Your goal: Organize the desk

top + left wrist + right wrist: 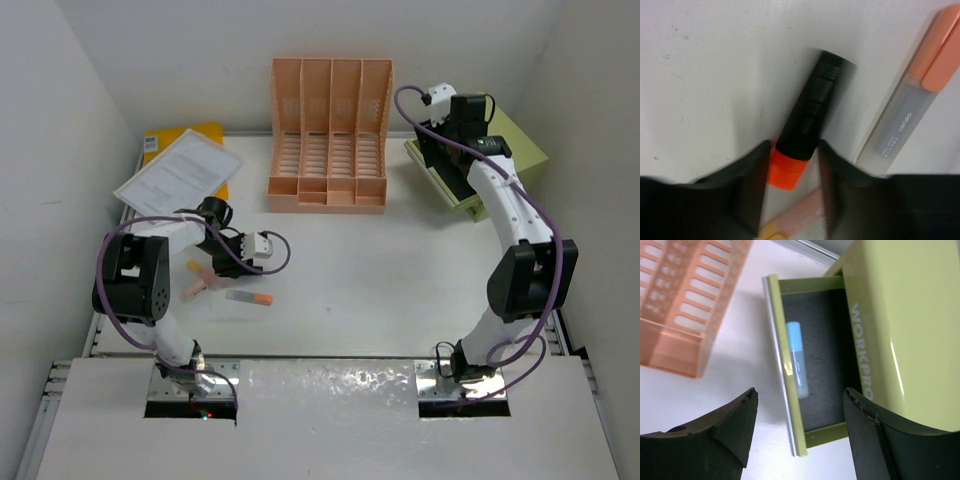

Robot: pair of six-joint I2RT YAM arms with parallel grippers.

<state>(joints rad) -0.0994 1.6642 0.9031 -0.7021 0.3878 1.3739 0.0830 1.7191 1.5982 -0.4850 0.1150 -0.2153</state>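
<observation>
Straddles with left jaws, apart, a black orange-capped marker (807, 120) flat on the white bench (400, 290). Hovers with right jaws, apart and empty, over the open green drawer (827, 380) — blue highlighter (796, 357) inside.

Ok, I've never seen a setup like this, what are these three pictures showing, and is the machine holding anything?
It is two robot arms bolted to a white desk. The top picture looks down from above: left arm, right arm, a peach file rack at the far side, a green drawer box to its right, and a yellow folder under a paper sheet far left. The other two pictures come from cameras on each wrist. The left end effector straddles a black marker with an orange cap lying beside a peach-capped highlighter; whether it grips yet is unclear. The right end effector is open and empty, facing the open drawer, where a blue-capped pen lies.
</observation>
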